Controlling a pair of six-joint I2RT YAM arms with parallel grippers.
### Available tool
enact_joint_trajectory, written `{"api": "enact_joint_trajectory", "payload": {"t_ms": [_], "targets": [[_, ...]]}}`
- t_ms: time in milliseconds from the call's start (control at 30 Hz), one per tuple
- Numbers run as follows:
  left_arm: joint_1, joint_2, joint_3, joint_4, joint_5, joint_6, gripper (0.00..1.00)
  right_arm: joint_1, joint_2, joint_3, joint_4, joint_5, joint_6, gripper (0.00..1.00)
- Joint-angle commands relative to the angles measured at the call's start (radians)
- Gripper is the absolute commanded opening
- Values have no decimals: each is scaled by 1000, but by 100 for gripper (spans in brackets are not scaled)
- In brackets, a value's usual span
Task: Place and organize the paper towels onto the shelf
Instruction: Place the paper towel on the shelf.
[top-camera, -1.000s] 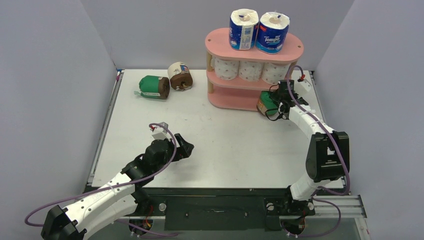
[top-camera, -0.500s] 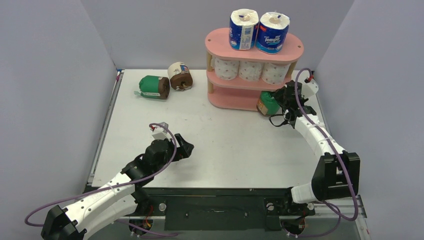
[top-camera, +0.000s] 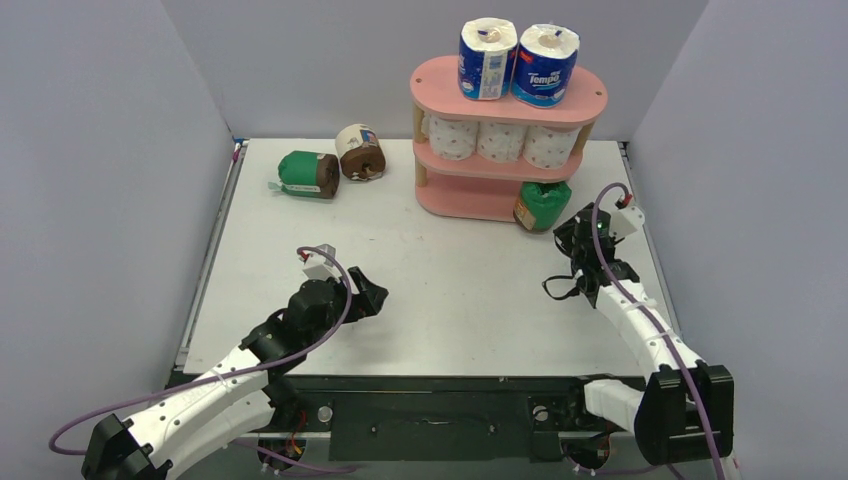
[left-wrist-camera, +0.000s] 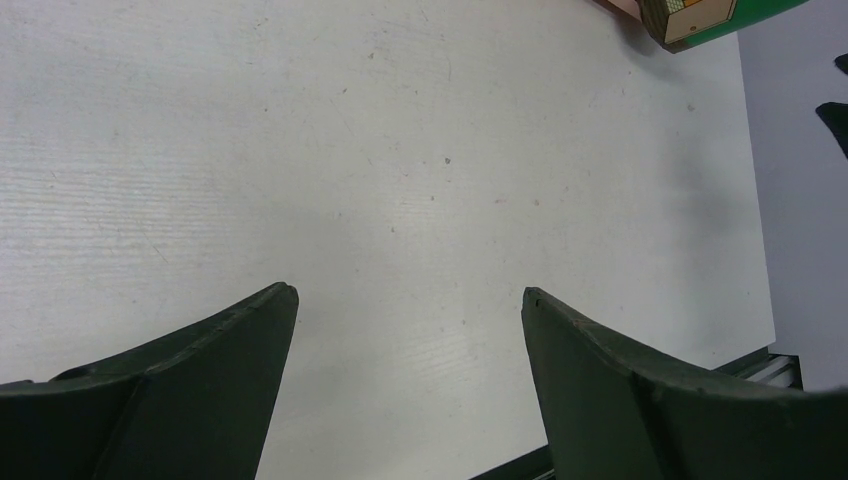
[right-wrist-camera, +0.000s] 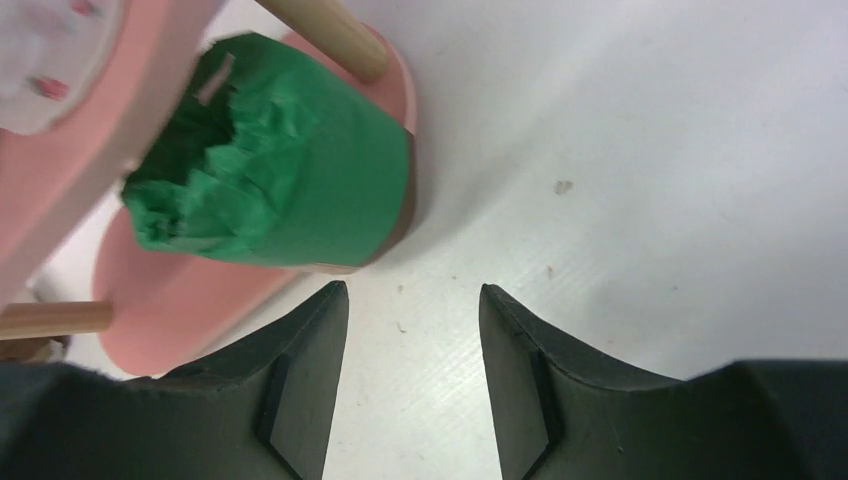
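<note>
walls (top-camera: 100, 150): plain grey, three sides | table (top-camera: 450, 260): white, faintly speckled | light: even, soft

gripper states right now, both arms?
Left gripper: open, empty.
Right gripper: narrowly open, empty; green-wrapped roll sits ahead on the shelf.

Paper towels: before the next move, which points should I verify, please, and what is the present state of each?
1. Right tool empty, apart from the shelved green roll: ok.
2. Shelved green roll fully on the pink bottom board: not ok, it seems to poke past the edge.
3. Left tool open, empty: ok.
4. Access to table green roll and cream roll: ok.
5. Room on bottom board for both: cannot tell.
</note>
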Motion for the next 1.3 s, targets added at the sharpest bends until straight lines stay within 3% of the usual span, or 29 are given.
{"api": "enact_joint_trajectory", "payload": {"t_ms": [0,433,767,1267], "targets": [[6,-9,-2,49,22,-4,81,-8,30,-54,82,-5,-3,46],[6,-26,-19,43,16,-19,81,-133,207,-98,330,-193,95,37],[8,16,-11,60,-4,-15,81,-143,394,16,368,-274,124,36],[9,44,-14,73,-22,-27,81,-132,524,134,401,-303,157,36]]}}
